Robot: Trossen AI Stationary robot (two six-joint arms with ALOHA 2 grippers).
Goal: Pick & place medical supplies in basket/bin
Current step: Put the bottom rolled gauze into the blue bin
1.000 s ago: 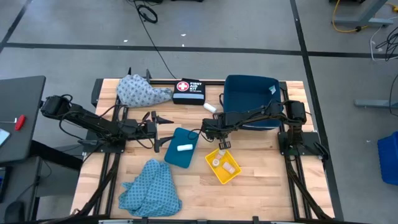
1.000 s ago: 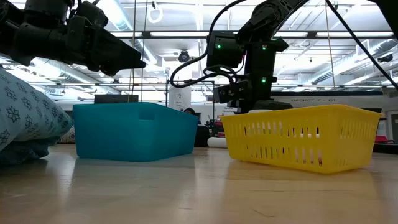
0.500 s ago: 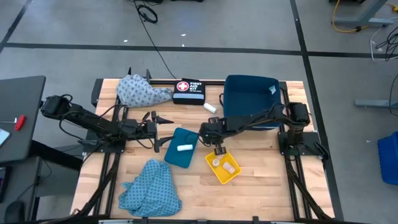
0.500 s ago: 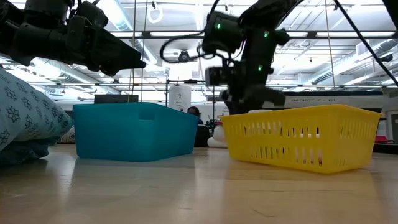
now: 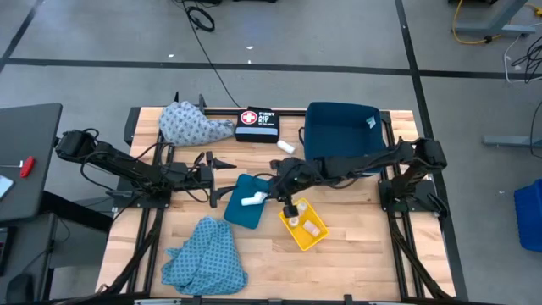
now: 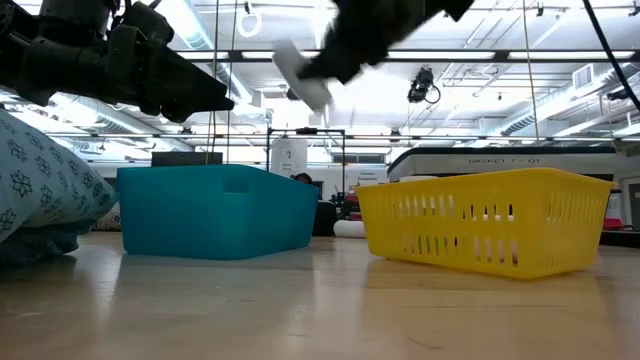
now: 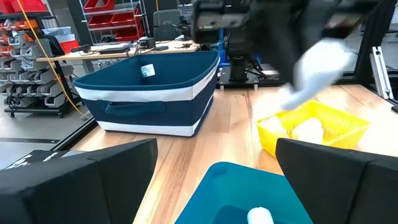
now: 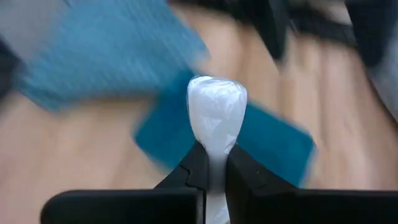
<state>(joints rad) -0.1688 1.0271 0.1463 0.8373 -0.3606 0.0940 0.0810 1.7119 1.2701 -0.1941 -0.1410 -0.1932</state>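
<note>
My right gripper (image 5: 275, 195) hovers between the yellow basket (image 5: 303, 225) and the teal tray (image 5: 247, 203), shut on a white roll (image 8: 216, 115). The low view shows that roll (image 6: 300, 75) high above the table. Another white roll (image 5: 250, 201) lies in the tray, a third (image 5: 286, 146) on the table by the navy bin (image 5: 343, 135). Small pale vials (image 5: 295, 222) sit in the yellow basket. One patterned cloth (image 5: 195, 125) lies at the far left, another (image 5: 206, 258) at the near left. My left gripper (image 5: 227, 165) waits open, left of the tray. My right gripper pinches the white roll by one end (image 8: 215, 149) between its two fingers (image 8: 196, 167). The rest of the roll sticks out beyond the fingertips. It is lifted clear of the table and tilted in the low view.
A black first aid pouch (image 5: 257, 123) lies at the far edge between the cloth and the navy bin. Bare wood shows at the near right (image 5: 364, 254). The left arm (image 5: 127, 169) stretches along the table's left side.
My right gripper has moved from the yellow basket's far side toward the table's left and risen well above the basket, carrying the white roll toward the teal tray. The left arm has kept still.
</note>
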